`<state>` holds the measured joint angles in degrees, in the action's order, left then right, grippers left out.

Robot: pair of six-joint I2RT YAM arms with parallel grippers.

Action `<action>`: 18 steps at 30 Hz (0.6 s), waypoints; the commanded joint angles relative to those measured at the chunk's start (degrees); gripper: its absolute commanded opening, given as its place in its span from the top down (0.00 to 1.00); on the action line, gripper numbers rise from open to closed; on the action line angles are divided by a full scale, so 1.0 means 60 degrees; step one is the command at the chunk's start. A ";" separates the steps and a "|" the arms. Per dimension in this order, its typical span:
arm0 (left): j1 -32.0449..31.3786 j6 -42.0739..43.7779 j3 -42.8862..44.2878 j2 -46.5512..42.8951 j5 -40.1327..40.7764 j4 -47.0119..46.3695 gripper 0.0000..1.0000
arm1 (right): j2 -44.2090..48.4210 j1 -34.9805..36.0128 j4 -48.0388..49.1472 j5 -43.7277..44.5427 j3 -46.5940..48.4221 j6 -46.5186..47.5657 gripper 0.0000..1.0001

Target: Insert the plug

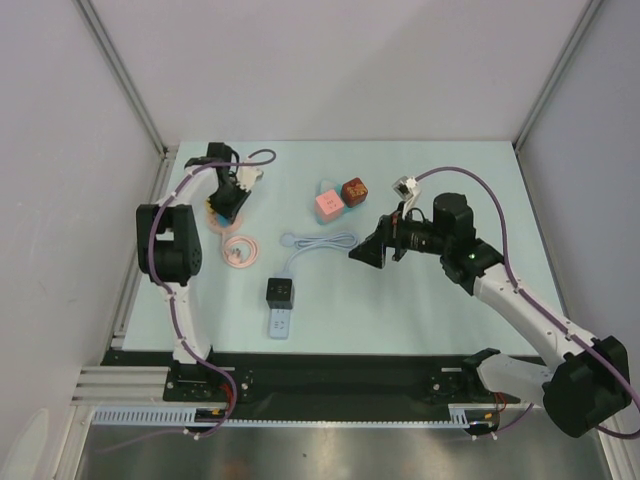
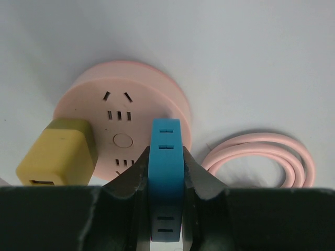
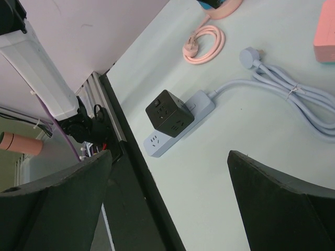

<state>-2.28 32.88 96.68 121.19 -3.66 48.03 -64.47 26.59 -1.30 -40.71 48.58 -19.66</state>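
Note:
My left gripper [image 2: 165, 159] is shut on a blue plug [image 2: 165, 138] and holds it at the near right edge of a round pink socket [image 2: 125, 112]. A yellow plug [image 2: 60, 154] sits in the socket's left side. In the top view the left gripper [image 1: 229, 196] is at the table's far left, over the pink socket [image 1: 214, 213]. My right gripper [image 1: 368, 253] is open and empty above the table's middle; the right wrist view shows its wide-apart fingers [image 3: 68, 209].
A pink coiled cable [image 1: 241, 250] lies next to the socket. A grey power strip [image 1: 281, 322] with a black cube adapter [image 1: 280, 292] and its grey cable [image 1: 320, 243] lie in the middle. A pink cube [image 1: 329, 205] and a red-brown cube [image 1: 355, 190] sit further back.

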 commanded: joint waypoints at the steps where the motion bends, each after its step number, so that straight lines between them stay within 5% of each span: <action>1: -0.0527 -0.0193 -0.0747 0.1028 -0.0709 0.0550 0.99 | 0.0256 0.0182 -0.0164 0.0251 0.0444 0.0317 0.00; 14: -0.0220 -0.0134 -0.0792 0.0868 -0.0841 0.0388 1.00 | 0.0417 0.0417 -0.0472 0.0544 0.0517 0.0596 0.00; 18: -0.0205 -0.0031 -0.0777 0.0633 -0.1089 0.0403 0.82 | 0.0388 0.0417 -0.0472 0.0530 0.0546 0.0625 0.00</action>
<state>-3.62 33.06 96.12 120.81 -4.93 47.20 -63.29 28.77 -4.56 -38.11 49.10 -17.17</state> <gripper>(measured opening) 0.252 0.994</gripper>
